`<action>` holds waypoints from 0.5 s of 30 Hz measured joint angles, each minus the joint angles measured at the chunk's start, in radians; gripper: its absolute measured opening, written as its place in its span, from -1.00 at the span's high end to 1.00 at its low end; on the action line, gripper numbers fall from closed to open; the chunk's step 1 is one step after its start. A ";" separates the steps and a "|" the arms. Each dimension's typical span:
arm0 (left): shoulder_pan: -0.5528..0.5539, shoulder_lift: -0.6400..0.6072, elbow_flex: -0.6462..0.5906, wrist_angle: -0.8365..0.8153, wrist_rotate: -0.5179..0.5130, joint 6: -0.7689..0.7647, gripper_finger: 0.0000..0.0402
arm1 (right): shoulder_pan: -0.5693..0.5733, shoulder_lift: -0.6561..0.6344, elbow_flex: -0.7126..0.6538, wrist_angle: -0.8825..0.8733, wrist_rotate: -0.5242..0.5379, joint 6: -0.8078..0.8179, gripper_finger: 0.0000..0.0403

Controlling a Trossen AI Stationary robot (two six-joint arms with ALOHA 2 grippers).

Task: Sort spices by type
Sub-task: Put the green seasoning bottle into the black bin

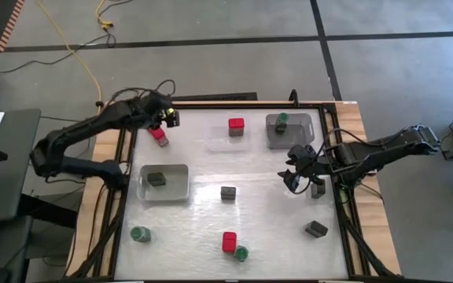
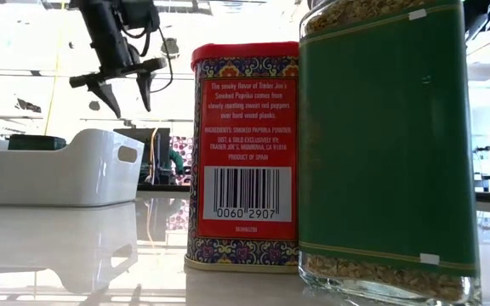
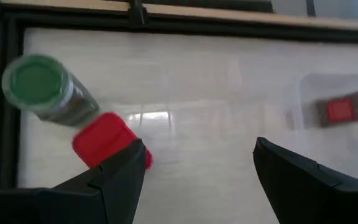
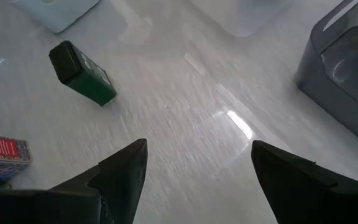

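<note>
Left gripper [image 1: 166, 119] over counter [image 1: 266, 228] far-left corner, jaws open, empty, beside red tin [image 1: 159, 136]. Right gripper [image 1: 296, 174] mid-right, jaws open, empty.

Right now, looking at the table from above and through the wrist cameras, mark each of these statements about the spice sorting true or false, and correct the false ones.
1. The left gripper is open, with nothing between its fingers. True.
2. The light grey plastic tray on the left side holds a red square tin. False: it holds a dark boxy tin.
3. The clear plastic tray at the back holds a red square tin. True.
4. The right gripper is shut on a round green-lidded jar. False: it is open and holds nothing.
5. The dark grey tray at the back right holds a round green-lidded jar. True.
</note>
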 joint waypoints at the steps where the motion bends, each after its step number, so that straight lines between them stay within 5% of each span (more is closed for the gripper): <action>1: 0.030 0.000 0.000 0.002 0.033 0.046 -0.42 | 0.000 0.000 0.000 0.000 0.000 0.000 -0.56; 9: 0.294 0.016 0.059 -0.031 0.276 0.357 -0.42 | -0.002 0.000 0.000 0.000 0.001 0.004 -0.56; 15: 0.388 0.108 0.217 -0.194 0.272 0.646 -0.42 | -0.014 0.000 0.000 0.001 0.005 0.013 -0.56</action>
